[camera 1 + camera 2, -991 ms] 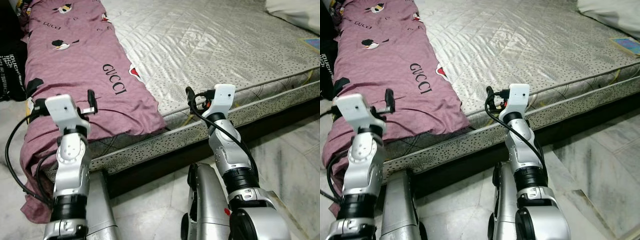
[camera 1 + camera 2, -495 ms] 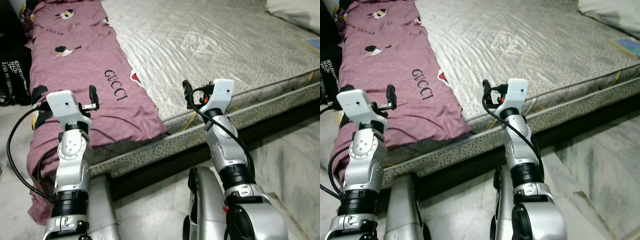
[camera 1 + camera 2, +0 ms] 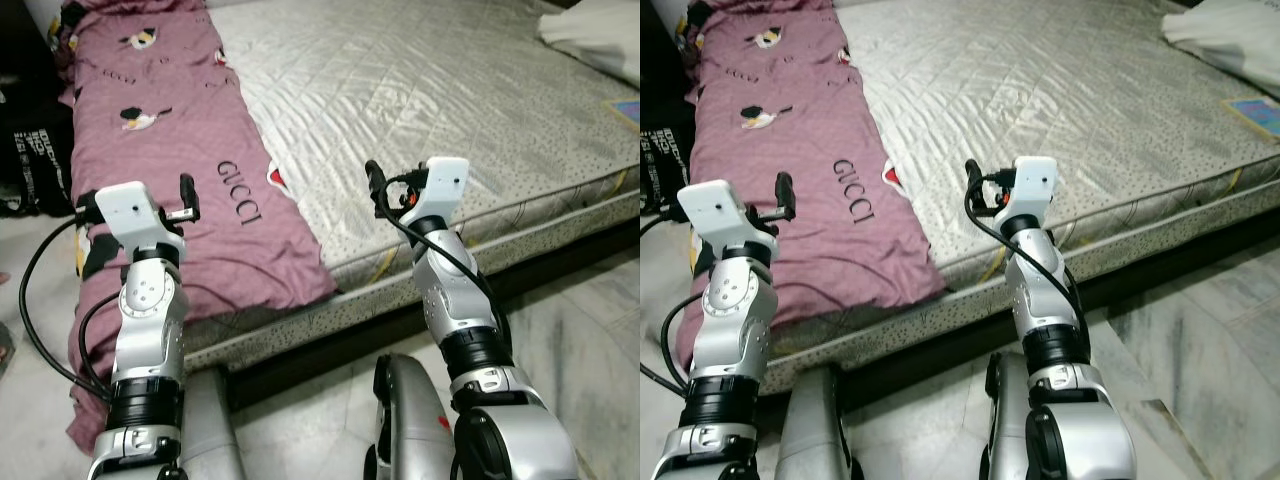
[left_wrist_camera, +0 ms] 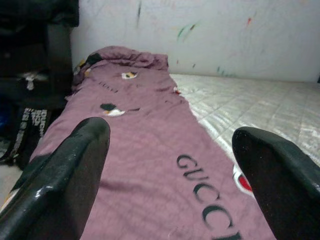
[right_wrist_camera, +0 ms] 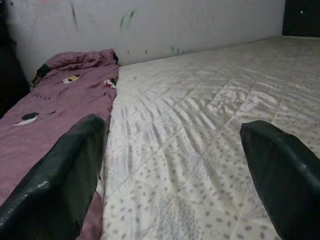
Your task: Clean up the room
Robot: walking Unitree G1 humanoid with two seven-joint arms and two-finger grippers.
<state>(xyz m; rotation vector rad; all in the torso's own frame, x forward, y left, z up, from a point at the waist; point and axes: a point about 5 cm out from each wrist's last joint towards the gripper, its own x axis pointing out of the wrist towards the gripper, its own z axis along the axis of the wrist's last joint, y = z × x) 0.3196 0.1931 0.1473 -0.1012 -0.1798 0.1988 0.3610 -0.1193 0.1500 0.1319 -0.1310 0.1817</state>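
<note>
The long mauve printed quilt (image 3: 190, 200) lies along the left edge of the silver quilted mattress (image 3: 440, 90), its length running away from me. My left gripper (image 4: 170, 170), fingers spread and empty, hovers directly over its near end (closer than my right gripper (image 5: 175, 175), also spread, above bare mattress).

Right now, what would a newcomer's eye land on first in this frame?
The mauve printed blanket, lying in a long strip down the robot's left side of the bare quilted mattress, its near end hanging over the edge toward the floor. Next, both arms raised at the bed edge: the left gripper open over the blanket, the right gripper open over the mattress.
</note>
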